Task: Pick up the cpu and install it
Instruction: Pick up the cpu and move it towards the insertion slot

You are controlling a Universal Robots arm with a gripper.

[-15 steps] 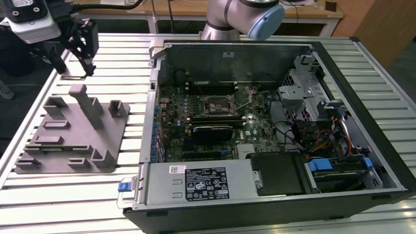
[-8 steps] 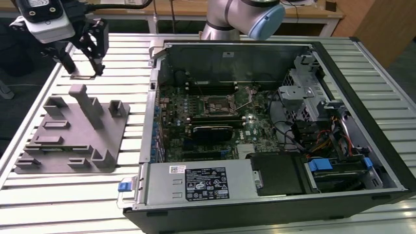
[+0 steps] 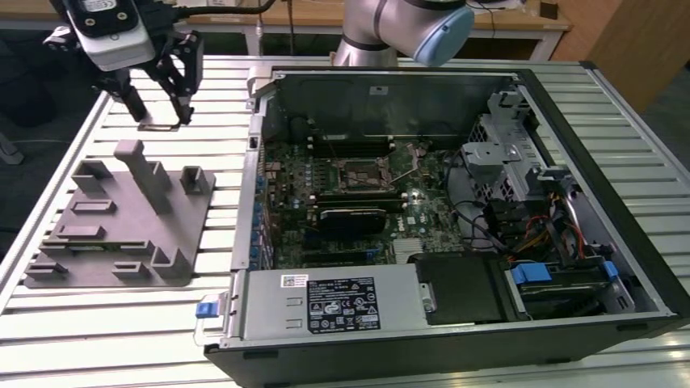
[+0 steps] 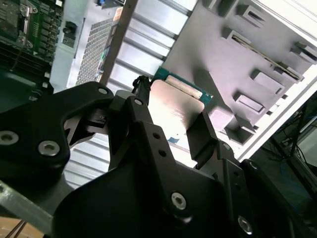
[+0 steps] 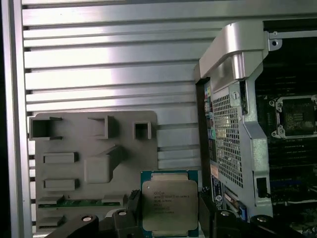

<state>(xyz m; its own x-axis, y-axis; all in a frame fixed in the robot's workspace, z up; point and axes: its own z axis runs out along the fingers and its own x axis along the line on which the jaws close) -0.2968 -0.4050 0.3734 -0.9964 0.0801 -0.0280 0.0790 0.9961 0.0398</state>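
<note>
The cpu [image 5: 170,204], a flat square chip with a silver top and a thin green edge, sits between the two black fingers of my gripper [image 5: 170,210]. In the second wrist view the cpu [image 4: 174,101] shows its shiny face, with my gripper [image 4: 172,111] shut on its sides. In the exterior view the gripper [image 3: 160,121] hangs at the far left over the slatted table, beyond the grey fixture plate [image 3: 119,218], with the cpu [image 3: 160,126] seen edge-on at its tips. The open socket [image 3: 361,171] lies on the motherboard inside the case.
The open computer case [image 3: 603,105] fills the exterior view's right, its metal wall [image 5: 233,124] standing between the gripper and the motherboard. Upright posts [image 3: 145,174] rise from the fixture plate. A power supply [image 3: 334,301], drive cage and cables crowd the case.
</note>
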